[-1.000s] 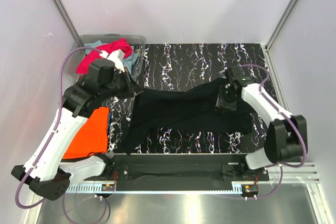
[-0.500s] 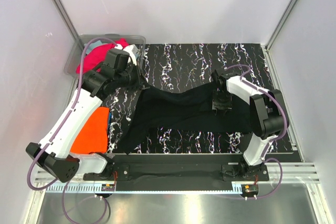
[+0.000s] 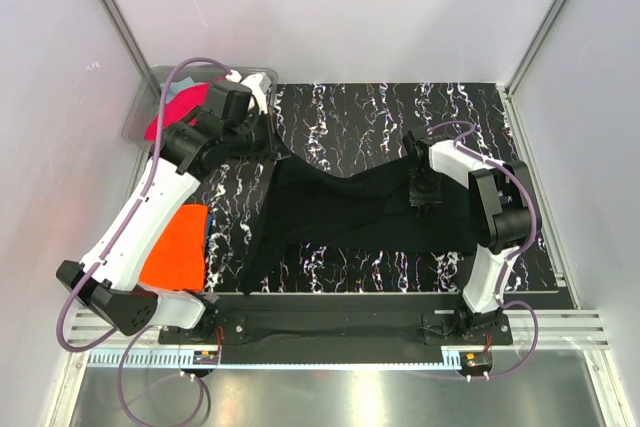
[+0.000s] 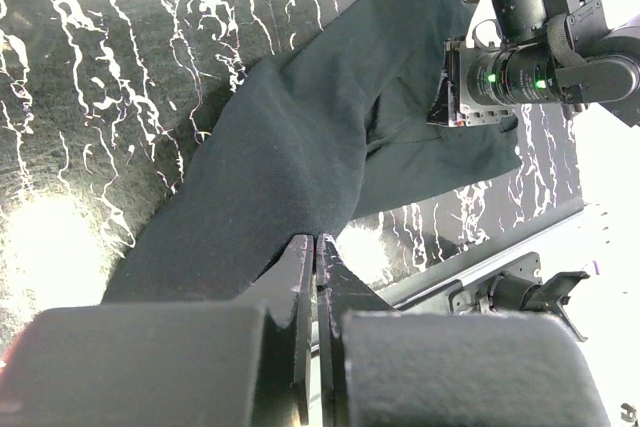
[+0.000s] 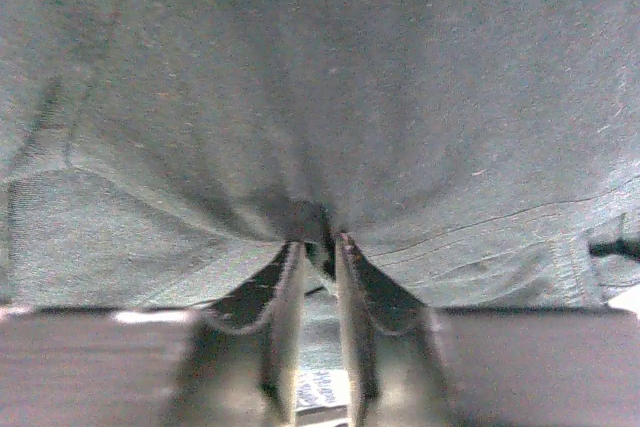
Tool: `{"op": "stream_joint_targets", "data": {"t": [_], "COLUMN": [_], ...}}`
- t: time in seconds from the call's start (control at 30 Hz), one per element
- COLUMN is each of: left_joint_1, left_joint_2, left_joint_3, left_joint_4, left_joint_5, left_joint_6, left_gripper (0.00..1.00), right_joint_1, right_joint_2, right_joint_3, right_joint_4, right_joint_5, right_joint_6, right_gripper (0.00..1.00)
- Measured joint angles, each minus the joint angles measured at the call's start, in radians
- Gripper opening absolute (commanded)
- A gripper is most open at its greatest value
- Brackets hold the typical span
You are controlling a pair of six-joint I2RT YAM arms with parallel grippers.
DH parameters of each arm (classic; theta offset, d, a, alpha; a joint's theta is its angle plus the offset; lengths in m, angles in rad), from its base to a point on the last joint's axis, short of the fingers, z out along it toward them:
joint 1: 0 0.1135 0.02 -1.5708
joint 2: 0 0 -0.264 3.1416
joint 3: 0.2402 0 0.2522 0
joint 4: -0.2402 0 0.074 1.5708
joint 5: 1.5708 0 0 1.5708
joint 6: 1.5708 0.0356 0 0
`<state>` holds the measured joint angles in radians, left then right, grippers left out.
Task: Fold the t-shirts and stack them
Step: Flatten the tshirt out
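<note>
The left end effector (image 4: 315, 243) is pinched almost shut on a fold of the black t-shirt (image 4: 290, 137), and the right end effector (image 5: 318, 244) is likewise narrowed on a bunched ridge of the same cloth. Over the last second the left one has carried its corner back toward the clear plastic bin (image 3: 262, 76), while the right arm has tucked in on the side away from the bin. The shirt's far edge now sags between the two grips, with the rest trailing on the marbled surface (image 3: 350, 112) beside the bin. I read this as spreading the shirt; no fold is made yet.

An orange t-shirt (image 3: 175, 252) lies nearer the arm bases than the bin. The left arm covers most of the bin, leaving a magenta scrap (image 3: 160, 130). Which part of the garment each grip holds is probably a shoulder or hem, but the wrist views are too close to tell.
</note>
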<state>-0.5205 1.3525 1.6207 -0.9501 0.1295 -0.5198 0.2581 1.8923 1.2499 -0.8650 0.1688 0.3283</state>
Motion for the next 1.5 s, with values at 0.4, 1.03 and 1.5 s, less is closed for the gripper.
{"op": "stream_joint_targets", "data": {"t": [0.4,1.03,1.5], "left_joint_1": [0.035,0.043,0.043], "left_joint_2": [-0.131,-0.509,-0.496], "left_joint_3": [-0.114,0.08,0.132], "left_joint_4": [-0.001,-0.014,0.027], "left_joint_5": [0.002,0.129,0.135], "left_joint_6": [-0.066,-0.146,-0.168], "left_gripper": [0.0,0.0,0.0], "right_joint_1": [-0.032,-0.032,-0.032], "right_joint_2": [-0.258,-1.053,-0.967], "right_joint_3": [0.104,0.732,0.955], "right_joint_4": [-0.097,-0.146,-0.114], "right_joint_5": [0.124,0.183,0.156], "right_joint_6": [0.01,-0.006,-0.023], "right_gripper": [0.0,0.0,0.0]}}
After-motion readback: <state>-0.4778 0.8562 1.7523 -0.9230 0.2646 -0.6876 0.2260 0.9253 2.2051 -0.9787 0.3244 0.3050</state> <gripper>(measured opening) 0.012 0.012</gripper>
